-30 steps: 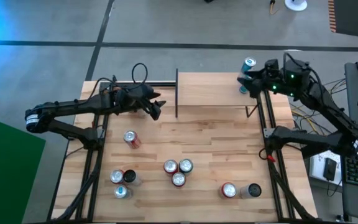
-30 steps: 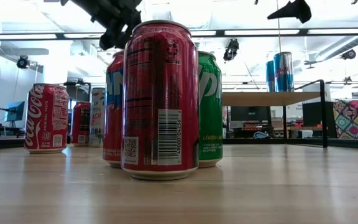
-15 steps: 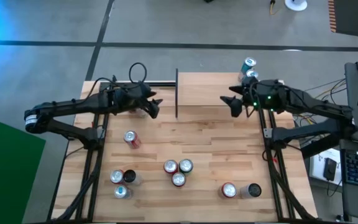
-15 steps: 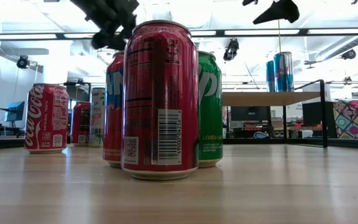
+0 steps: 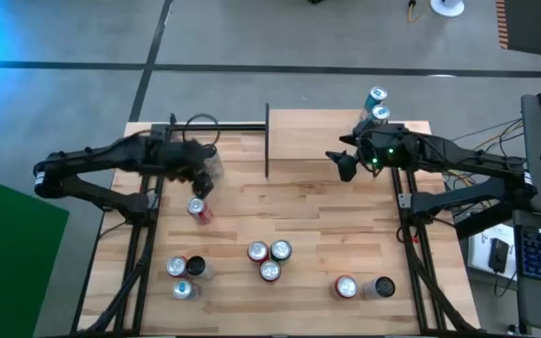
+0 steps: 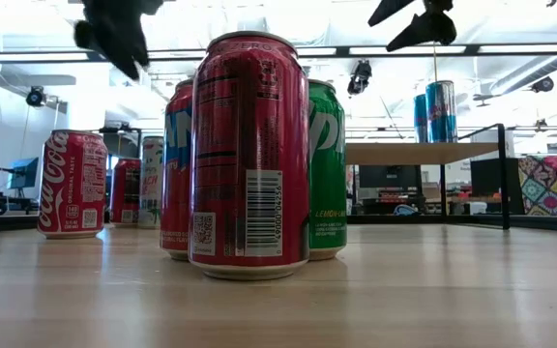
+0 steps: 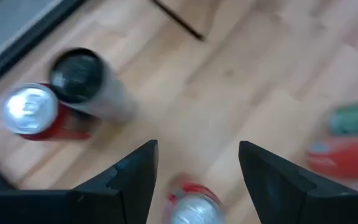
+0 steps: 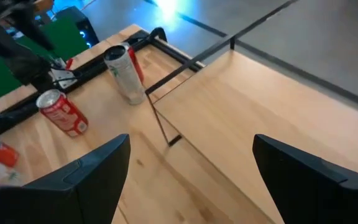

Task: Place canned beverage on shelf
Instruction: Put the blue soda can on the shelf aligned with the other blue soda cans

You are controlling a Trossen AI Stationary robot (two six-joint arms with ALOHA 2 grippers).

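Observation:
The shelf (image 5: 327, 141) is a light-wood board on thin black uprights at the table's far middle. Two blue cans (image 5: 378, 105) stand at its far right corner, also seen in the low view (image 6: 433, 111). My right gripper (image 5: 341, 161) hovers open over the shelf's near edge, with the board (image 8: 260, 112) ahead of its fingers. My left gripper (image 5: 205, 180) is open and tipped downward above an upright red can (image 5: 197, 209). In the left wrist view that red can (image 7: 191, 204) shows below the gap between the fingers of my left gripper (image 7: 197, 168).
Upright cans stand on the tabletop: three in a cluster (image 5: 269, 258) near the middle, three near left (image 5: 184, 274), two near right (image 5: 363, 286). In the low view a red can (image 6: 249, 155) fills the foreground. Black frame rails (image 5: 148, 235) run along both sides.
My left gripper has swung from beside the shelf's left end toward the near left and tipped steeply down over the red can. My right gripper has drawn back from the two cans on the shelf, going left and sinking toward the shelf's near edge. Both stay open.

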